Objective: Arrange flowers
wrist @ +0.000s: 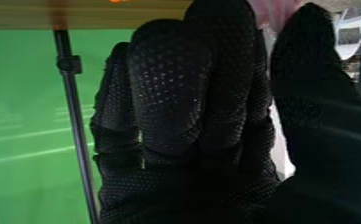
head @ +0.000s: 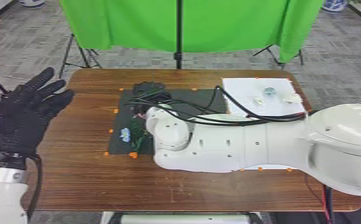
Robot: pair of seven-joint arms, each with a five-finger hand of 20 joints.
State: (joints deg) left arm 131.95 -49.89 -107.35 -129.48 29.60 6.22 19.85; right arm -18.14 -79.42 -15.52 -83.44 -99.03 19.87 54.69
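the right hand [head: 150, 91], in its black fabric glove, is over the upper part of the dark grey mat [head: 118, 145] on the brown wooden table [head: 79, 167]; its fingers [wrist: 166, 85] are loosely straight with the thumb standing opposite them. a soft pink flower-like thing [wrist: 275, 9] shows between the fingertips and thumb tip, though whether they grip it i can't tell. on the robot's side of that hand, dark green stems [head: 141, 137] lie on the mat beside the white forearm, with a small light blue flower [head: 125, 134] just left of them. to the right of the same hand, beyond the black cables, is a flat white sheet [head: 237, 86] bearing a small pale blue object [head: 270, 91] and a small white object [head: 292, 98] near each other. the left hand [head: 24, 116], also gloved in black, is well apart from the right one, by the table's left edge, open and empty, its fingers relaxed and pointing away from the robot.
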